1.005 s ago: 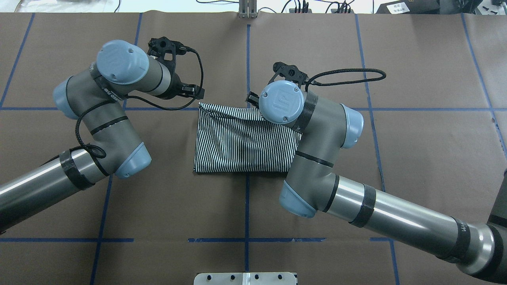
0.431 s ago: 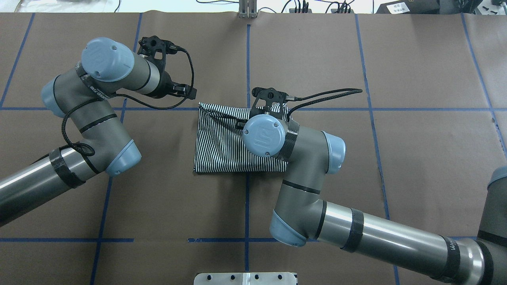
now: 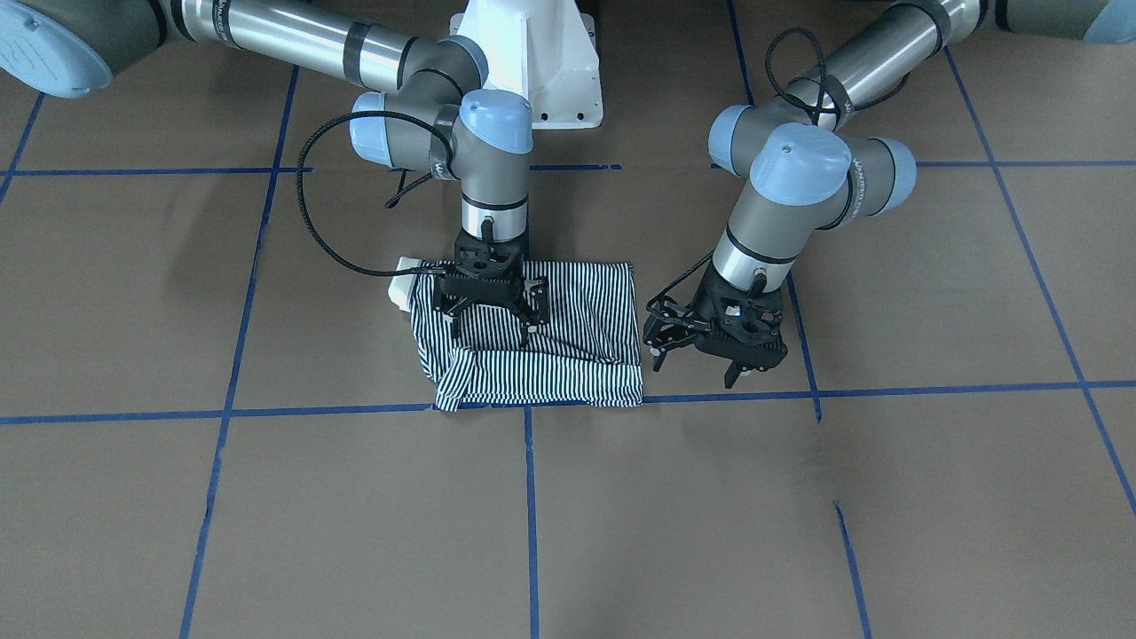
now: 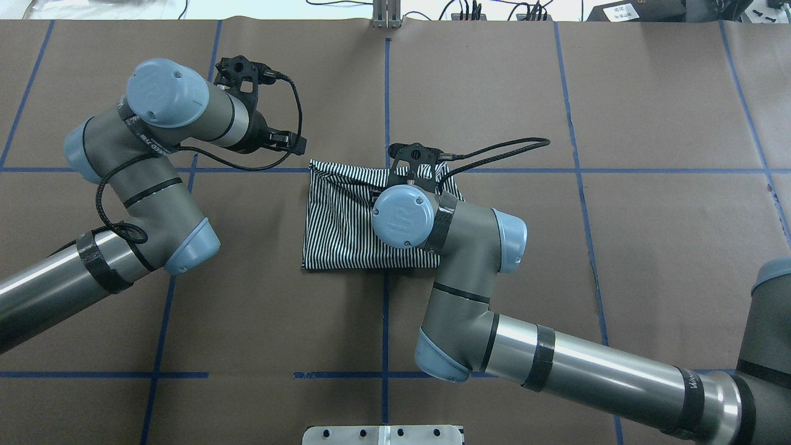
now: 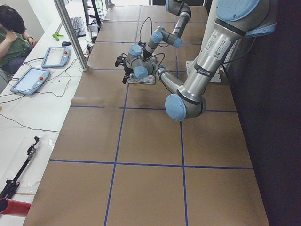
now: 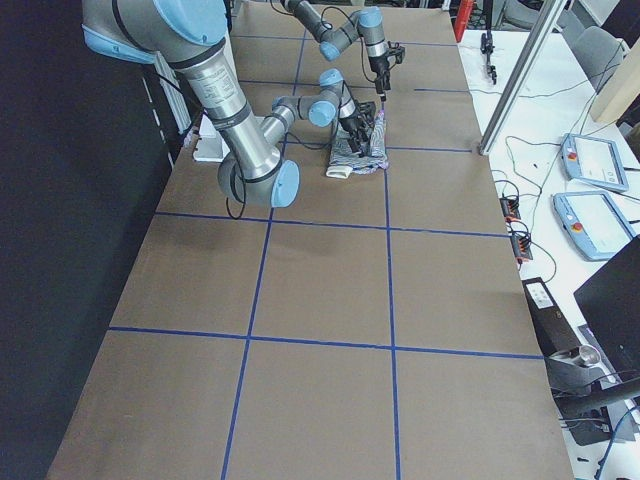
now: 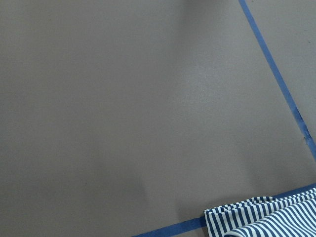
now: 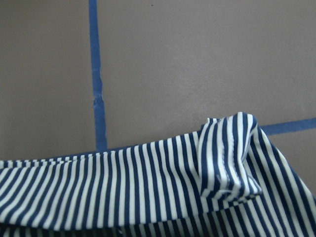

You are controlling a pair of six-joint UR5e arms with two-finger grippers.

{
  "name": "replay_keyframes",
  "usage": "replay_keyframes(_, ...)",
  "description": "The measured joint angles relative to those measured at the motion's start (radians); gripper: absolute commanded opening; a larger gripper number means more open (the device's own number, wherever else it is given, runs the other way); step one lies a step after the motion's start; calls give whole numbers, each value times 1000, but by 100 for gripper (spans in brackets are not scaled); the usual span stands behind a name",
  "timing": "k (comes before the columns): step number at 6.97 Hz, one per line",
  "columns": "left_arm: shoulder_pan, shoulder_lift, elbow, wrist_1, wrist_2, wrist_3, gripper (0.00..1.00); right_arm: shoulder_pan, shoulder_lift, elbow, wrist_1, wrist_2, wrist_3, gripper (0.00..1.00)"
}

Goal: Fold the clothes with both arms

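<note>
Hovering with jaws spread, the black two-finger right gripper hangs directly over the folded navy-and-white striped polo shirt, which lies mid-table on the brown paper-covered table, its long axis running side to side. The black left gripper, likewise spread and empty, hangs just beside the shirt's edge, farther from the cloth. Lettering on the grey-and-silver right arm is too small to read.
</note>
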Motion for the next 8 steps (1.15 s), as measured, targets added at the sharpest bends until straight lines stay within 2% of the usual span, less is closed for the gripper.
replay_keyframes(2, 0, 0, 0, 0, 0, 0, 100, 32, 38, -69, 0, -5, -18, 100)
replay_keyframes(5, 0, 0, 2, 0, 1, 0, 100, 153, 120, -252, 7, 26, -92, 100)
replay_keyframes(6, 2, 0, 4, 2, 1, -1, 100, 204, 128, -284, 9, 72, -126, 100)
replay_keyframes(8, 8, -7, 12, 13, 6, -7, 100, 294, 134, -288, 11, 221, -195, 100)
